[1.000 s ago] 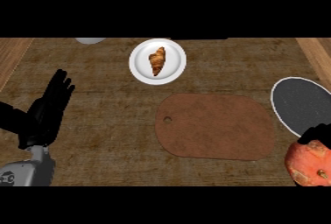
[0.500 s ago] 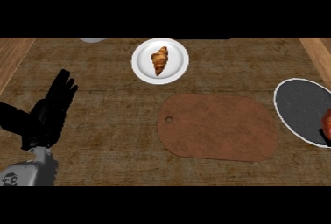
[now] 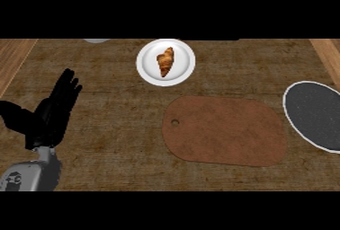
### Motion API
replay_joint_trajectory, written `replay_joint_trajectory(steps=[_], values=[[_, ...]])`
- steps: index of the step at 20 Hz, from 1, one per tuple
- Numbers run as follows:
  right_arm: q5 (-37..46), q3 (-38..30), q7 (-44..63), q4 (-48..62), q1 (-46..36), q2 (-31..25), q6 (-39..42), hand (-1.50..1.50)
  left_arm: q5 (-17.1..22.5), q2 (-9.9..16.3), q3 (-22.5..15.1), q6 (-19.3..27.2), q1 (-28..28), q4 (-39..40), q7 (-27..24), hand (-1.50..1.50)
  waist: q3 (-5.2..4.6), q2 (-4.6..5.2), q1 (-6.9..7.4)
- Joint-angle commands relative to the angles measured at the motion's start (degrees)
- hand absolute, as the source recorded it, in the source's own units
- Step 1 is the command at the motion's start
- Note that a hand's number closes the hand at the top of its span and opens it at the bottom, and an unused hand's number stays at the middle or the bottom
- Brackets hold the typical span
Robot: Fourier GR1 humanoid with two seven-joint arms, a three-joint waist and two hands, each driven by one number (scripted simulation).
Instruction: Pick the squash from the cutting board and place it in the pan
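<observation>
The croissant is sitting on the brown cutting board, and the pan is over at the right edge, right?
Not quite. In the head view the croissant sits on a white plate beyond the brown cutting board, not on the board. The board has nothing on it. The pan is indeed at the right edge.

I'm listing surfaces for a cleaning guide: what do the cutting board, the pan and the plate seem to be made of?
Cutting board: probably wood or fibreboard, matte brown with a faint mottled texture and a hanging hole.
Pan: likely metal, with a dark speckled inside, perhaps non-stick, and a pale rim.
Plate: looks like glazed ceramic, smooth plain white.
</observation>
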Motion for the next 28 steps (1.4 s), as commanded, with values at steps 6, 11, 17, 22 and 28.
replay_joint_trajectory(steps=[6,11,17,22,28], values=[[3.6,2.81,-18.32,32.71,-12.93,-0.61,-9.54,1.5,1.45,0.56,1.47,-1.36,-0.06,-0.58,-0.07,0.0,0.02,0.08,0.63],[10.23,4.3,-18.65,47.41,-16.93,-0.75,-17.93,1.5,0.33,-0.8,-0.88,-1.76,0.93,-0.58,-0.81,0.0,0.12,0.61,1.91],[6.86,0.97,-15.69,59.18,-21.81,-3.32,-9.32,-1.5,-0.5,-0.84,0.36,-1.04,-1.86,4.2,-2.97,0.0,0.12,0.76,1.31],[4.86,-1.53,-23.81,64.49,-21.89,-5.51,-9.22,-1.5,-0.79,-1.83,-0.79,-0.53,0.94,0.69,-1.65,0.0,0.22,0.7,1.47],[-5.39,-10.47,-28.96,66.32,-22.62,-8.57,1.92,-1.5,-1.07,-1.52,-0.76,0.19,0.53,-1.42,0.02,0.0,0.27,0.36,0.92]])
